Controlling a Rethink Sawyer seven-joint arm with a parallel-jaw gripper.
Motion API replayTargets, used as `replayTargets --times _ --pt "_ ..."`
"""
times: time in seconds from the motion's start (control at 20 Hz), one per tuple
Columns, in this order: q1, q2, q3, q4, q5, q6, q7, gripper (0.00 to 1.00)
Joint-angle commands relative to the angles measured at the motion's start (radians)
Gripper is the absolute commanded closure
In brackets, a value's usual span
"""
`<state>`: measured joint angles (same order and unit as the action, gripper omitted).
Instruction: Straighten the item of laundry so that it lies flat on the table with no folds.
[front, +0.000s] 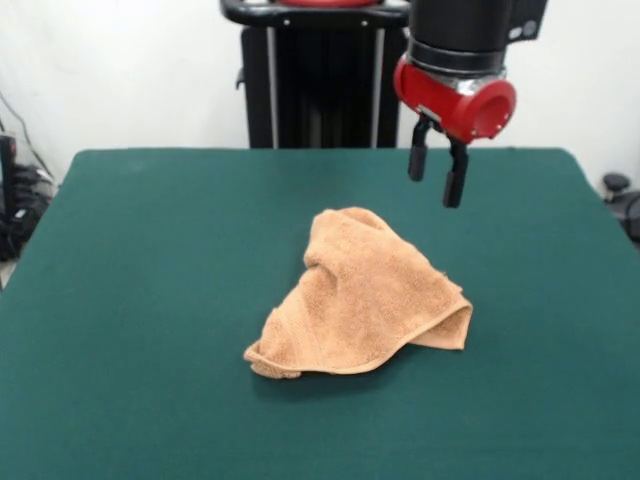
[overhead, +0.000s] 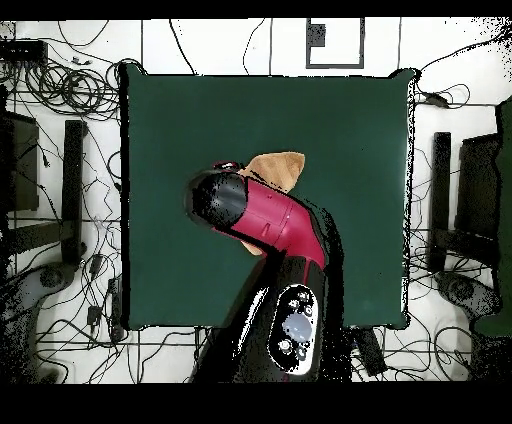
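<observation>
The small orange-tan terry-cloth towel (front: 362, 298) is still bunched and folded near the middle of the dark green felt table (front: 150, 300). The black-fingered gripper (front: 437, 175), parted and empty, is held above its far right side; all flattening remains.

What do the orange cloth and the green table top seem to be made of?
The orange-tan towel: it looks like terry cloth, soft and matte, judging by its fuzzy looped surface and its limp, rumpled folds with a flatter band along the hem. The table top: it is probably a felt-like fabric cover, dark green and dull, with no shine or reflection; what lies under the cover cannot be seen.
</observation>
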<state>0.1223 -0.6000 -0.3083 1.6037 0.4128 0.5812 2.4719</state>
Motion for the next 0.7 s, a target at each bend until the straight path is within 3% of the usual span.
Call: replayTargets --times 0.05,0.35,0.7 --pt "-0.011 0.033 0.174 0.134 0.088 -0.062 0.171 0.00" --pt "-0.015 0.044 0.172 0.124 0.101 -0.030 0.157 0.00" --pt "-0.084 0.076 0.218 0.108 0.050 -0.116 0.045 0.00"
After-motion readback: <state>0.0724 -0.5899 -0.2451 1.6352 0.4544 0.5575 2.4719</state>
